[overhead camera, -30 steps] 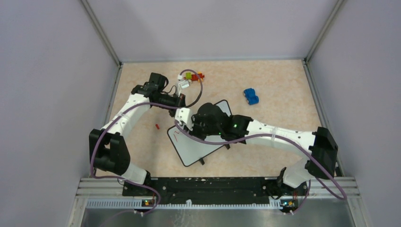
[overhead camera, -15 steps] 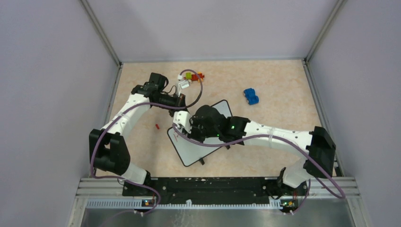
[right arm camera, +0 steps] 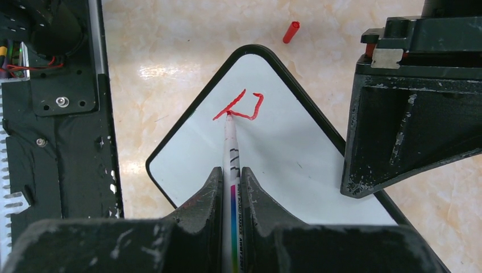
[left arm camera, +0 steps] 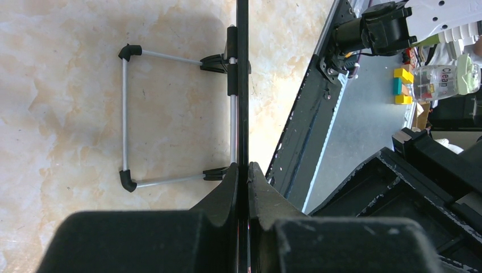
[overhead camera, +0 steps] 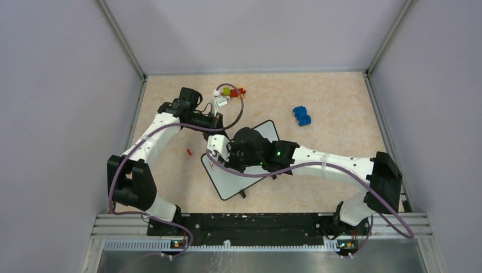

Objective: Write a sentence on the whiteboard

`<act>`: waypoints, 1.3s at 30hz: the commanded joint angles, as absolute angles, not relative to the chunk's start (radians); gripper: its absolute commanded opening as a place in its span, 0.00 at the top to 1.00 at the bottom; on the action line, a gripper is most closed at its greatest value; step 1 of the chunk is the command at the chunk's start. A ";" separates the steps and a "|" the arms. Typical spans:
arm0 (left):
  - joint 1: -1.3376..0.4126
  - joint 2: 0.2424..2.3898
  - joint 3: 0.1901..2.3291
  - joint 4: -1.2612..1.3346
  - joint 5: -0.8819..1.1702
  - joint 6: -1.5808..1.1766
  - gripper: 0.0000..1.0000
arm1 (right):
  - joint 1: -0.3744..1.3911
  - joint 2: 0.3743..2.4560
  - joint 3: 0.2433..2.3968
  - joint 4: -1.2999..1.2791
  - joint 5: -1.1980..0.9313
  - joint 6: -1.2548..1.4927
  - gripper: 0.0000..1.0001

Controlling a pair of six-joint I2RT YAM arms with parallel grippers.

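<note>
The whiteboard (overhead camera: 239, 181) is held tilted above the table, its white face up in the right wrist view (right arm camera: 284, 165). In the left wrist view it is a thin dark strip (left arm camera: 242, 68), edge-on. My left gripper (left arm camera: 242, 170) is shut on that edge, at the board's far side (overhead camera: 219, 126). My right gripper (right arm camera: 231, 170) is shut on a thin white marker (right arm camera: 230, 148). The marker's tip touches the board at the red strokes of the sentence (right arm camera: 244, 108), one angular shape near a corner. From above, the strokes show beside the right gripper (overhead camera: 219, 153).
A red marker cap (right arm camera: 291, 32) lies on the table beside the board (overhead camera: 188, 152). A blue toy car (overhead camera: 302, 116) and coloured blocks (overhead camera: 230, 91) sit at the back. The board's wire stand (left arm camera: 125, 114) sticks out underneath. The black base rail (overhead camera: 256, 224) runs along the near edge.
My right arm has shifted slightly left along the board with the marker. The left arm and the board have not moved.
</note>
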State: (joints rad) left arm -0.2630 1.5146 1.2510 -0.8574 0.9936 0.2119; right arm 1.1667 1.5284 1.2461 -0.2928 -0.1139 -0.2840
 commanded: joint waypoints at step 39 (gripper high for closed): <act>-0.267 1.510 1.257 -0.867 1.021 0.225 1.00 | 1.184 1.471 1.286 -0.319 -0.191 -0.271 1.00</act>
State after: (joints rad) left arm -0.2630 1.5146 1.2510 -0.8581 0.9936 0.2119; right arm 1.1782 1.5341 1.2461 -0.3069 -0.1463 -0.2836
